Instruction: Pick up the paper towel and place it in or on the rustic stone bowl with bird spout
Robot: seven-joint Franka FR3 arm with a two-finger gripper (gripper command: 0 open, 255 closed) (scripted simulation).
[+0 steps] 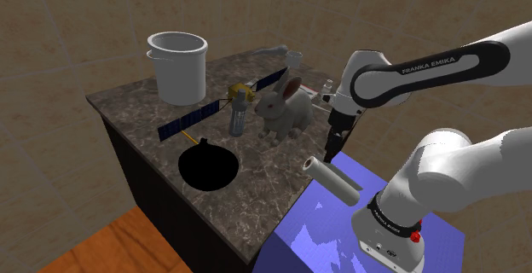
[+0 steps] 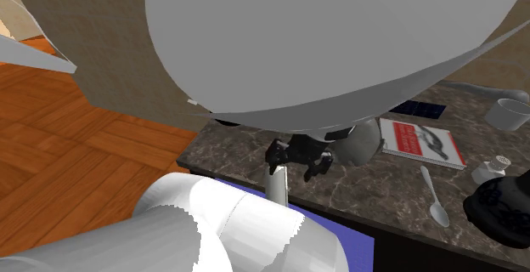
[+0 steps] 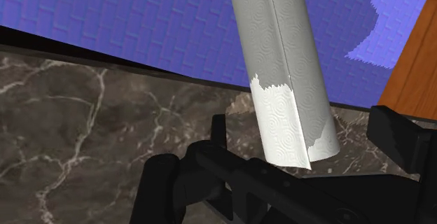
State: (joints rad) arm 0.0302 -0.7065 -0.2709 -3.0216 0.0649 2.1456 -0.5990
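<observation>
The paper towel point(image 1: 334, 181) is a grey-white roll lying at the near edge of the marble counter point(image 1: 145, 109), one end out over the blue stand. The bowl point(image 1: 207, 167) is drawn as a flat black disc with a thin spout, on the counter to the shoulder view's left of the roll. My gripper point(image 1: 334, 150) hangs just above the roll's counter end. In the wrist view the roll point(image 3: 287, 68) runs between the fingers point(image 3: 403, 142), and the gripper point(image 3: 304, 128) is open around its end without touching it. From the second exterior view the gripper point(image 2: 297, 155) sits over the roll point(image 2: 279, 184).
A tall white pot point(image 1: 178, 65), a satellite model point(image 1: 223, 107), a bottle point(image 1: 239, 113) and a white rabbit point(image 1: 284, 107) stand behind the bowl. A book point(image 2: 420, 138), spoon point(image 2: 436, 198), shaker point(image 2: 493, 170), cup point(image 2: 508, 113) and a dark lumpy object point(image 2: 501, 212) lie further along.
</observation>
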